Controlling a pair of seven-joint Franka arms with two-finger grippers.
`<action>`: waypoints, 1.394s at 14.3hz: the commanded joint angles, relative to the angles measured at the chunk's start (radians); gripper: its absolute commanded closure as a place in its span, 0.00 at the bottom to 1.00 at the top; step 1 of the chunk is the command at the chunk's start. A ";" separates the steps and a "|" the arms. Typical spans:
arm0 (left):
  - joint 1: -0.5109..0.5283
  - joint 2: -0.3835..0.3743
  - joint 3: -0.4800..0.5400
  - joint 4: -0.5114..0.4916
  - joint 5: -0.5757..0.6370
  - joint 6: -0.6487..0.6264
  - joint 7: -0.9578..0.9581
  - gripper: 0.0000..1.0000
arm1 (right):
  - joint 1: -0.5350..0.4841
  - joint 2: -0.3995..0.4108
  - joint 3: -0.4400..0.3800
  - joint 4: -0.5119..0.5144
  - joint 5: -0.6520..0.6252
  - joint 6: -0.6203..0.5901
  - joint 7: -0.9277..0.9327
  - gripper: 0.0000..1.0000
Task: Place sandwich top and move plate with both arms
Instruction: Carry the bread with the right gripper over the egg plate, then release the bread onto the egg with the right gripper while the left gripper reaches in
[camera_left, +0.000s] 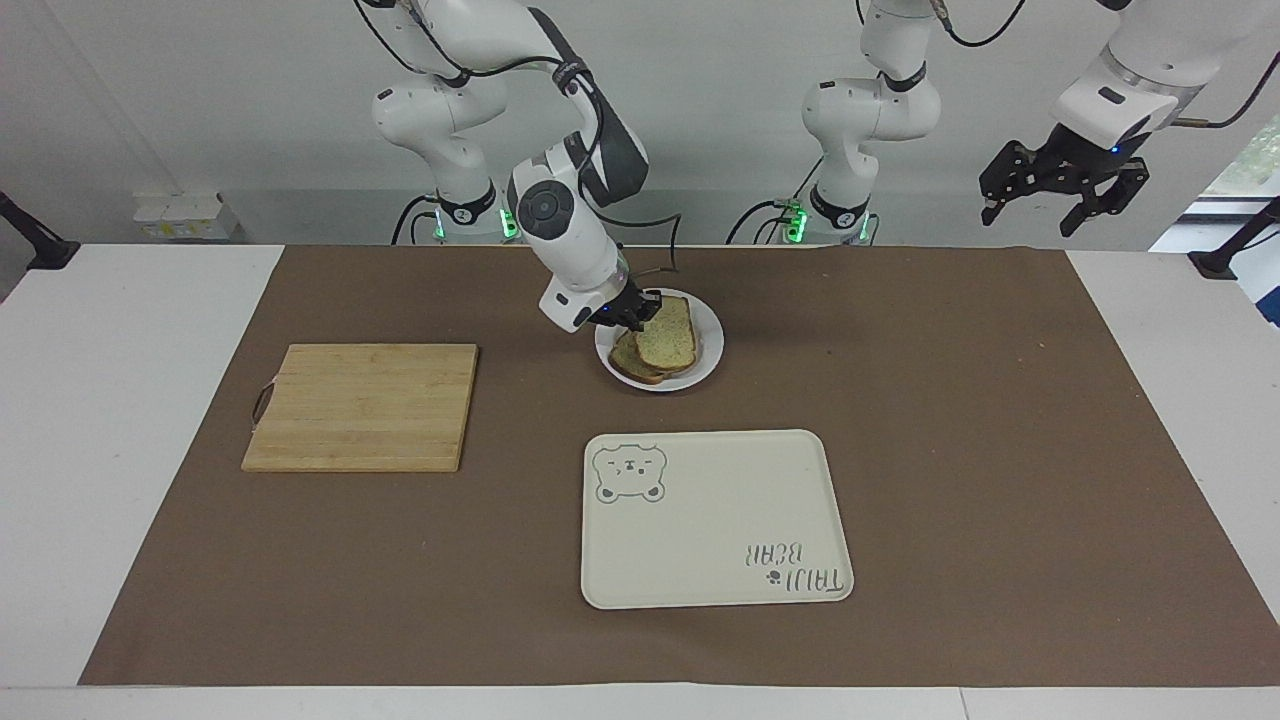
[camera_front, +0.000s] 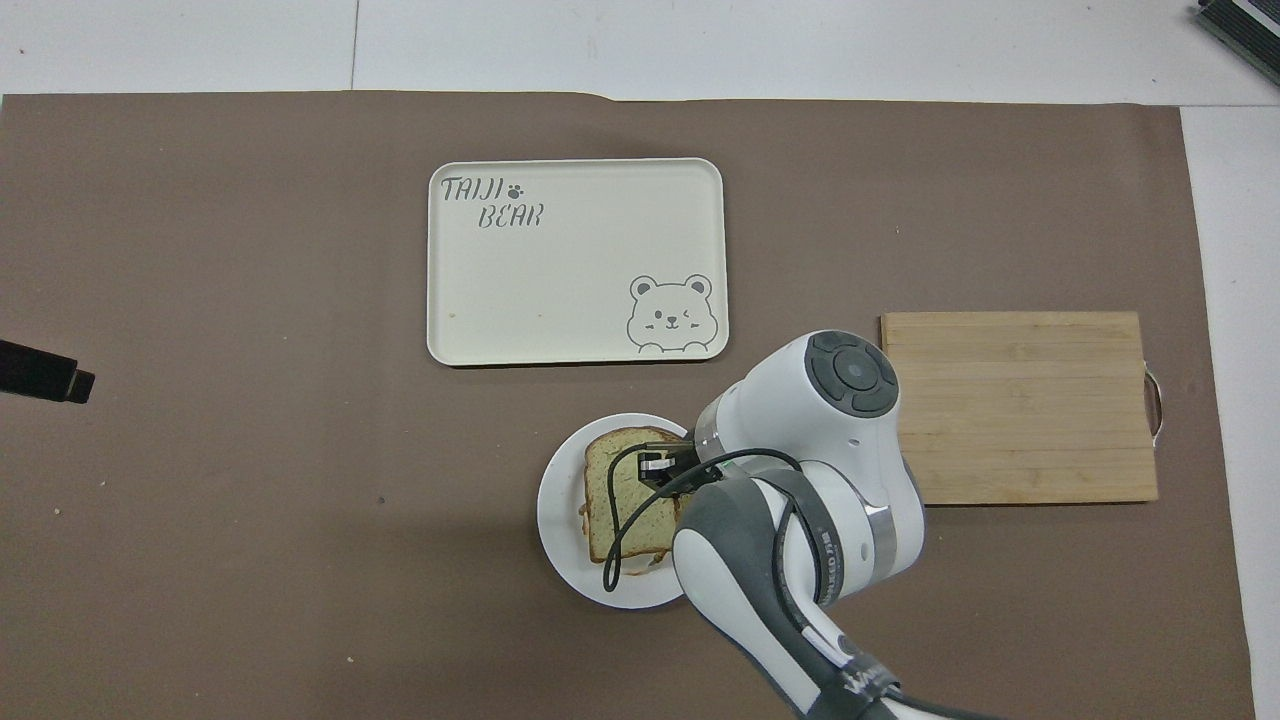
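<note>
Facing view alone shows left pincer (camera_left: 1062, 205) raised, spread wide, waiting. Right pincer (camera_left: 643, 309) clamps sandwich top (camera_left: 667, 343) edge, slice on stack on plate (camera_left: 708, 355). Overhead reads tray (camera_front: 560, 270) lettering "TAIJI BEAR".

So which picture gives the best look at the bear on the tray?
The overhead view: there the bear on the tray is upright, its winking face clear. The facing view shows it upside down and fainter.

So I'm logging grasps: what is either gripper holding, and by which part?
The right gripper pinches the sandwich top at its crust edge, over the plate. The left gripper holds nothing.
</note>
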 joint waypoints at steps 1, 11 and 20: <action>-0.007 -0.023 0.007 -0.028 0.004 0.000 -0.011 0.00 | 0.006 0.010 -0.002 -0.009 0.032 0.025 0.035 1.00; -0.012 -0.031 0.005 -0.037 0.004 0.003 -0.008 0.00 | 0.013 0.042 -0.007 0.007 0.009 0.084 0.022 0.00; 0.003 -0.152 0.014 -0.377 -0.328 0.211 0.021 0.00 | -0.091 -0.028 -0.019 0.078 -0.242 0.068 0.019 0.00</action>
